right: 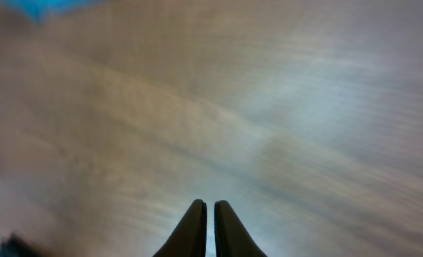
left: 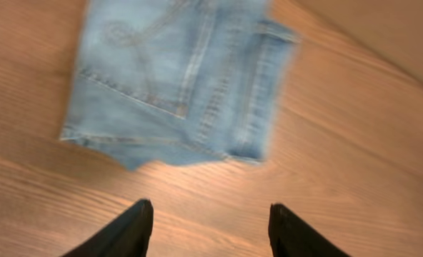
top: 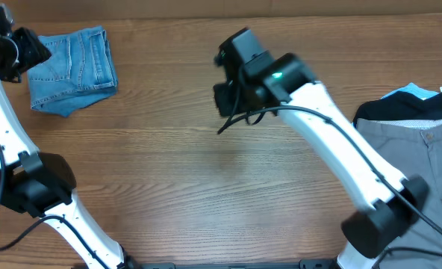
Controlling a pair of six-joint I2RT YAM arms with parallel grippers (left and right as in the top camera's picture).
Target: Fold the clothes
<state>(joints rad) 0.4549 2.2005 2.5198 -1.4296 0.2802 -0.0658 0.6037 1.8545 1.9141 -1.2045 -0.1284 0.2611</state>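
Note:
The light-blue jeans (top: 73,69) lie folded into a small bundle at the far left of the wooden table; they also show in the left wrist view (left: 176,78), a back pocket up. My left gripper (left: 210,214) is open and empty, high above the table by the bundle; overhead its head sits at the far left (top: 16,51). My right gripper (right: 210,214) is shut and empty above bare wood; its view is blurred. Overhead it is mid-table toward the far side (top: 232,90).
Grey-beige trousers (top: 415,164) and a black garment (top: 411,108) lie piled at the right edge, with a bit of light-blue cloth (top: 422,91) behind. The table's far edge runs along the top.

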